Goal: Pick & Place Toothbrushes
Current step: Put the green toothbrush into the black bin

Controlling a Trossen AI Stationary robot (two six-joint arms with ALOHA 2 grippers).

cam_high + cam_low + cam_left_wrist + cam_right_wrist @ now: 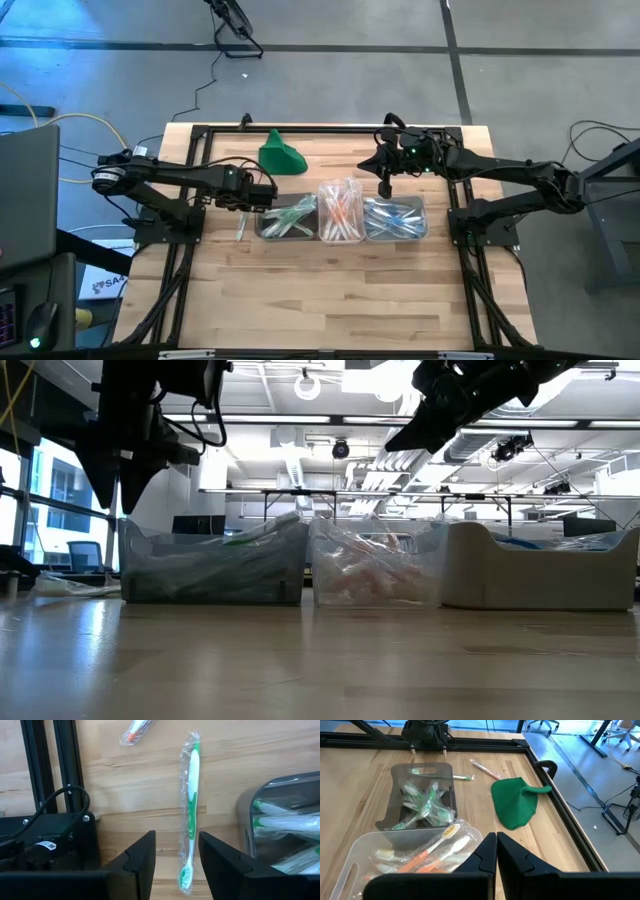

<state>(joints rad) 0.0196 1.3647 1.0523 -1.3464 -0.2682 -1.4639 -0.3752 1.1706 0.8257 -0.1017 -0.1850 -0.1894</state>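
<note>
A pale wooden worktop [330, 290] carries three small clear tubs in a row near its middle. Taking the middle tub [340, 213] as landmark: the left tub [285, 218] stands just beside it on one side, the right tub [396, 218] just beside it on the other. A solid green cloth-like lump [281, 153] lies on the bare wood behind and to the left of the middle tub, apart from all three. A black frame rail [320, 128] runs along the worktop's far edge, beyond the lump. Grey floor [330, 60] with a dark cable [207, 85] lies past that rail.

Bare tabletop [330, 290] before three tubs [340, 222]
</note>
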